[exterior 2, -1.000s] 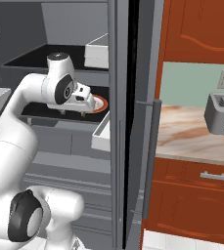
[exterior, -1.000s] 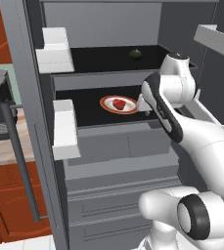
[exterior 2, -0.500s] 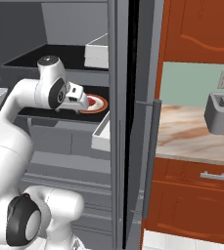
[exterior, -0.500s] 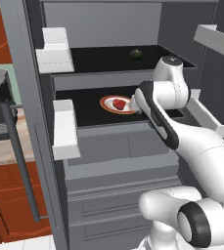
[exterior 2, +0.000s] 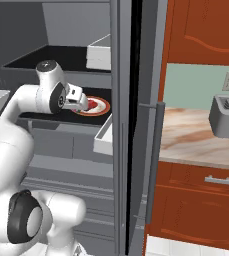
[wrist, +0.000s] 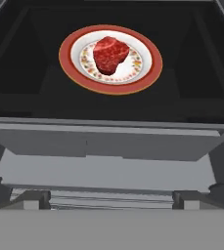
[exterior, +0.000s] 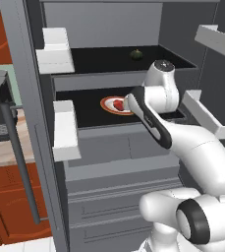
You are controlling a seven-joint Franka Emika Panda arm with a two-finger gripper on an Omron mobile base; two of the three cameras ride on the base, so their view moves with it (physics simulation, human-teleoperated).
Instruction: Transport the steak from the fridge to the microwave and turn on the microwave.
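The steak [wrist: 110,54] lies on a white plate with a red-orange rim [wrist: 147,78], which sits on the lower black shelf [wrist: 30,97] of the open fridge [exterior: 109,162]. The gripper [wrist: 111,197] hangs at the shelf's front edge, short of the plate — its fingertips [wrist: 33,199] stand wide apart with nothing between them. On the shelf above rests a small dark green round item [exterior: 136,54]. White door bins [exterior: 65,128] flank the opening, and a grey toaster [exterior 2: 228,116] stands on the counter outside.
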